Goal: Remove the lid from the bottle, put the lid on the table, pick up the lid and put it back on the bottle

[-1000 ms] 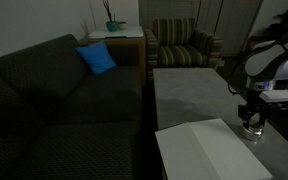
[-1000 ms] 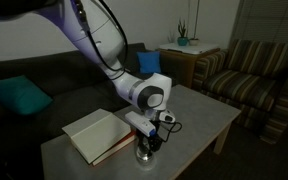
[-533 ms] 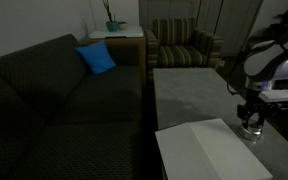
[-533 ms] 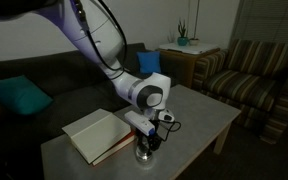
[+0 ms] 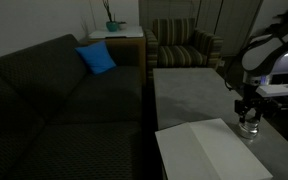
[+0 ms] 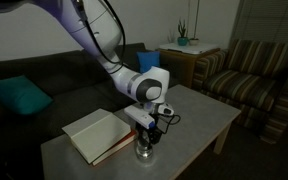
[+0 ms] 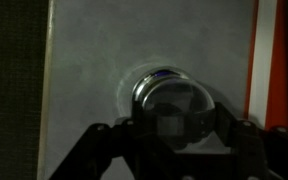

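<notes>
Arm's lifted a touch: black gripper (image 6: 150,133) pinching round lid, squat clear bottle beneath on mottled grey table (image 6: 199,120).

Arm (image 6: 92,38): smooth, rounded white links with a faint violet cast in the dim light. Wrist housing (image 6: 147,88): round, white, with a dark circular end cap. Pincer (image 6: 149,130): black. Its fingers (image 7: 96,150) are angular and matte black in the wrist view. A thin black cable (image 6: 171,119) runs beside the wrist.
</notes>
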Action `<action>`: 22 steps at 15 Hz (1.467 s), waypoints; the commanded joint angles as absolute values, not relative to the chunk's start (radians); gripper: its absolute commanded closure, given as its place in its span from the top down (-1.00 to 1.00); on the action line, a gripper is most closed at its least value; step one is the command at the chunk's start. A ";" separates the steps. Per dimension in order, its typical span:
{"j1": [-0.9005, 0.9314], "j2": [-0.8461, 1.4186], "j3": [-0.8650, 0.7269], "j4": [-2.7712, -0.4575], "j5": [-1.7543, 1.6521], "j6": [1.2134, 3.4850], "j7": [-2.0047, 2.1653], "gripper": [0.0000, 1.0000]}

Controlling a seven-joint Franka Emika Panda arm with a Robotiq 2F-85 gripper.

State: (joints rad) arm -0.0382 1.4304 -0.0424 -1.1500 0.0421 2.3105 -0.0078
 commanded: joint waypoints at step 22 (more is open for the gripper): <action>-0.045 1.385 -0.027 -1.305 0.049 2.072 -0.009 -0.12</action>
State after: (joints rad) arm -0.0098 1.3381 -0.0413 -1.3289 0.0425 2.0376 -0.0075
